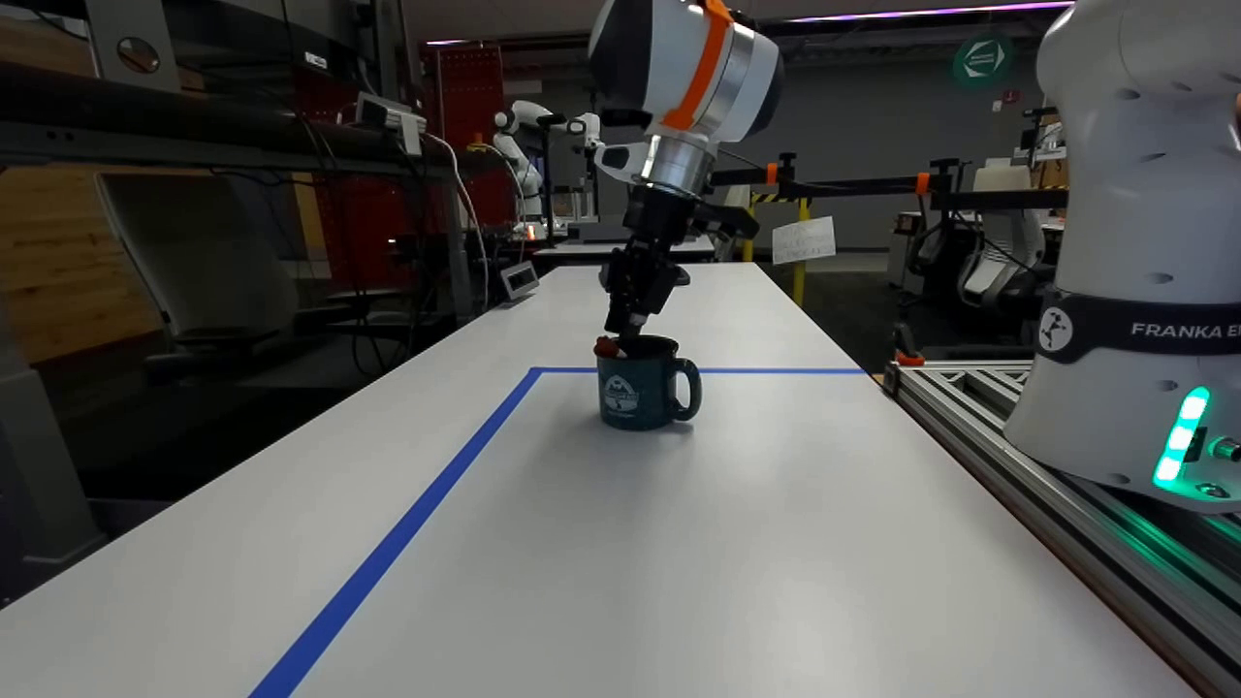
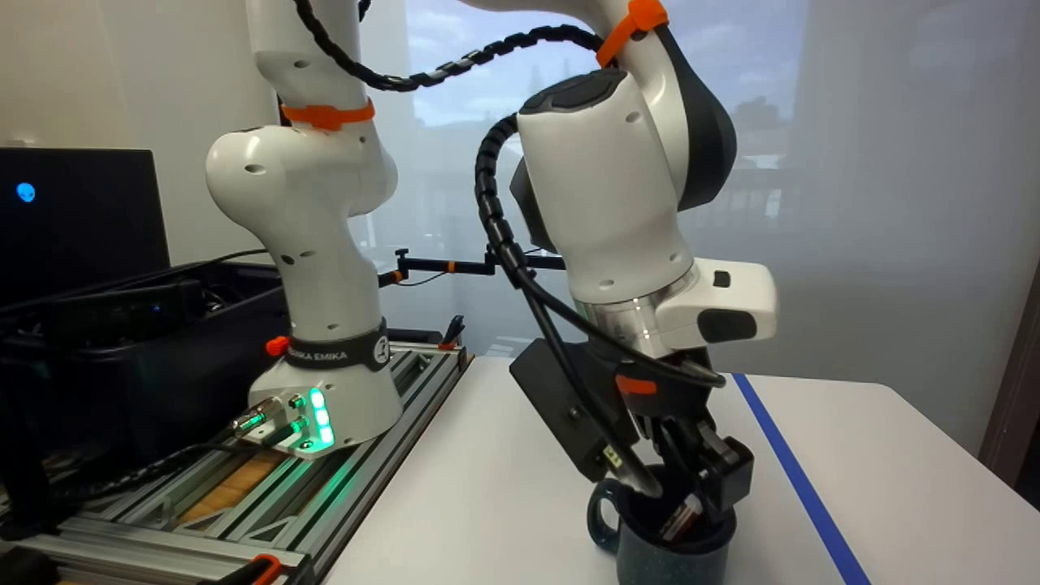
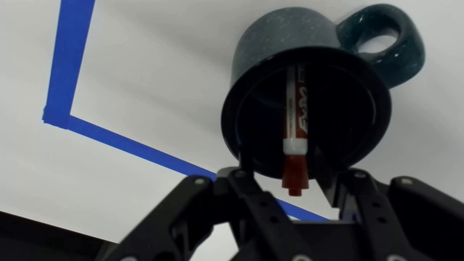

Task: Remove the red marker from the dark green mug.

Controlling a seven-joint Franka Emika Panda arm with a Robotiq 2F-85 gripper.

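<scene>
The dark green mug [image 1: 632, 396] stands upright on the white table in both exterior views, its loop handle to one side. Inside it leans the red marker [image 3: 295, 108], whose cap end pokes out past the rim in the wrist view. In an exterior view that red cap [image 1: 607, 347] shows at the mug's lip. My gripper [image 3: 283, 157] is over the mouth, its jaws partly spread with one finger on each side of the marker. Gaps show between the marker and both fingers [image 3: 247, 159]. The marker's lower end fades into the mug's dark interior.
Blue tape [image 1: 407, 528] marks lines on the white table [image 1: 679, 543]. The robot's base [image 1: 1134, 388] stands on a metal frame [image 2: 390, 455] along one table edge. A small grey device [image 1: 520, 280] sits by the far edge.
</scene>
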